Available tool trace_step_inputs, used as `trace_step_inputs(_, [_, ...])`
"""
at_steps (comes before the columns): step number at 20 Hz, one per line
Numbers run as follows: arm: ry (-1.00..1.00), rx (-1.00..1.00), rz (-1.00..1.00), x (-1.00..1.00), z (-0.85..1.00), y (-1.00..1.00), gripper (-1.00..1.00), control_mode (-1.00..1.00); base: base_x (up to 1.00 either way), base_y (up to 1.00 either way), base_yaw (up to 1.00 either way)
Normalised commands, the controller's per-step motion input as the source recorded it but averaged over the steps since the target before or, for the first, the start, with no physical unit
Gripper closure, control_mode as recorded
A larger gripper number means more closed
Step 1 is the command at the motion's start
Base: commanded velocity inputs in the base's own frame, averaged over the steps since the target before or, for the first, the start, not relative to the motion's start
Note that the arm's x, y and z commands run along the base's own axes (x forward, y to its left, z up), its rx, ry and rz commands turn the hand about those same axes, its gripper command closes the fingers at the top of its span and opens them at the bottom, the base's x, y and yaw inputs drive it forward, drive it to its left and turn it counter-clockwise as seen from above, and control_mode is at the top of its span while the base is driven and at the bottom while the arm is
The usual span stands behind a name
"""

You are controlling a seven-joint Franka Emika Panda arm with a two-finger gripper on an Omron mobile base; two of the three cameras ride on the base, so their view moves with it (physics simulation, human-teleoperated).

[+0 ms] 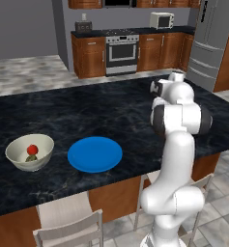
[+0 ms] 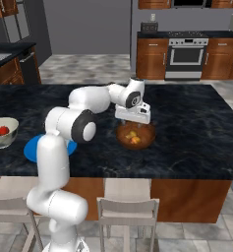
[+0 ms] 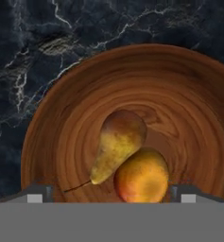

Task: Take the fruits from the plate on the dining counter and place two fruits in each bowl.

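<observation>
On dining counter [image 1: 77,111]: 2 bowls, 1 plate [image 1: 94,154], bare. Cream bowl [image 1: 30,152] holds 2 fruits, red [image 1: 32,149] and green [image 1: 31,157]. Wooden bowl [image 2: 135,136] holds pear [image 3: 118,144] and orange fruit [image 3: 142,176]. Gripper [image 2: 133,123] above it, fingers spread wide, holding nothing.

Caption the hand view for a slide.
Tan pear and round orange fruit lie touching inside a brown wooden bowl on the black marble counter.

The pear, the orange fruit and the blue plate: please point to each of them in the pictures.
pear [image 3: 117,144]: hand view, on the middle of its tan body.
orange fruit [image 3: 142,177]: hand view, on its rounded top.
blue plate [image 1: 94,154]: left base view, on its bare flat centre.
</observation>
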Motion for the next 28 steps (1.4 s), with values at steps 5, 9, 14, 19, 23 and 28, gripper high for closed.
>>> trace_step_inputs(5, [0.0, 0.0, 0.0, -0.77, 0.76, 0.14, -1.0, -1.0, 0.0, 0.0, 0.0])
trace_step_inputs(9, [-0.12, -0.05, 0.0, -1.0, 0.6, 0.67, -1.0, -1.0, 0.0, 0.0, 0.0])
trace_step_inputs(14, [-0.14, -0.14, 0.0, -1.0, 0.42, 0.96, -1.0, -1.0, 0.0, 0.0, 0.0])
trace_step_inputs(19, [-0.12, -0.15, 0.0, -1.0, 0.43, 0.92, -1.0, -1.0, 0.0, 0.0, 0.0])
trace_step_inputs(23, [-0.19, -0.05, 0.04, -1.0, 0.33, 0.57, -1.0, -1.0, 0.0, 0.0, 0.0])
trace_step_inputs(28, [-0.25, 0.0, 0.11, -1.0, 0.4, 0.25, -1.0, -1.0, 0.0, 0.0, 0.0])
